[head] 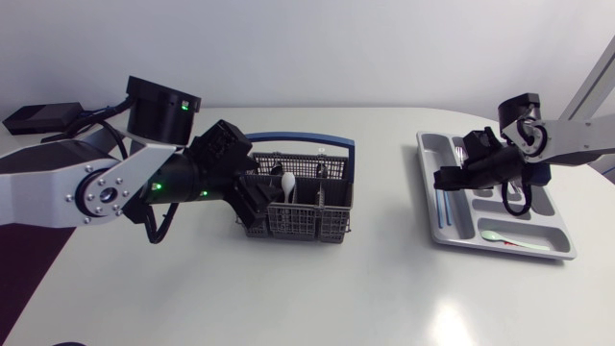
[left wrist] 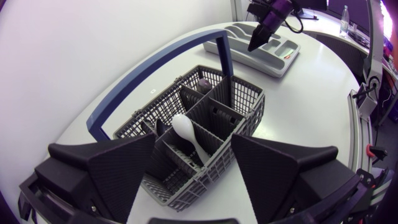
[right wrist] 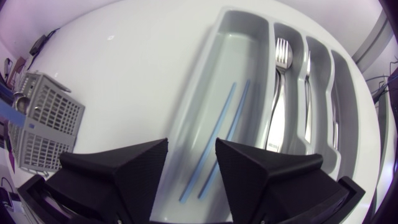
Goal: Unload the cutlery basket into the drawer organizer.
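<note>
The table [head: 365, 279] has a white, glossy top with a rounded outline, and it extends under and between the left tool [head: 252, 197] and the right tool [head: 444, 178]. Lighting is diffuse and comes from overhead. One soft glare patch [head: 450, 322] lies on the table top, on the near side of the right tool. Faint, soft-edged shadows sit close beneath both tools. The wall [head: 317, 48] is plain and pale and stands directly behind the table's far edge, beyond both tools. The floor [head: 17, 288] is dark with a purplish tone and shows past the table's curved near edge, on the outer side of the left tool.
</note>
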`<state>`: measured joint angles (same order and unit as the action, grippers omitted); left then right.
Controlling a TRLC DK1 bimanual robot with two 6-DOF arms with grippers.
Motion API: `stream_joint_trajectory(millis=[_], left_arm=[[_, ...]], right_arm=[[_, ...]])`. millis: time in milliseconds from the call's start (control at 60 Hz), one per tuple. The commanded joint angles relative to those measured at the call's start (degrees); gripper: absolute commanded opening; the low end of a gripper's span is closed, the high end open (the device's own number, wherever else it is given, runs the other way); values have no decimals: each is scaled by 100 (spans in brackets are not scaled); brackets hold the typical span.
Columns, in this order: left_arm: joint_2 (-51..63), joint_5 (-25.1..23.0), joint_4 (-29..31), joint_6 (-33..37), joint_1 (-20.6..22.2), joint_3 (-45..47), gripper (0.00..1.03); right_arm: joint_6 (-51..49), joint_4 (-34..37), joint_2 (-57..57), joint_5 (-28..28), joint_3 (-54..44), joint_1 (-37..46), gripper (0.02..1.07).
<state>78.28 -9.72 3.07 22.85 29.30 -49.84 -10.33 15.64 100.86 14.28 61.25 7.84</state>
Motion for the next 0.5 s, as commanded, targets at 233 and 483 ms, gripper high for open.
stream_joint_trajectory(millis=[233,483], left_arm=[[355,40,-184,167,-65,133,86],[636,101,-465,97,129,-25,86]], right_arm=[[198,308,-2141,215,-685,-1197,71],[382,247,-2756,373,-1072,-2234,71]])
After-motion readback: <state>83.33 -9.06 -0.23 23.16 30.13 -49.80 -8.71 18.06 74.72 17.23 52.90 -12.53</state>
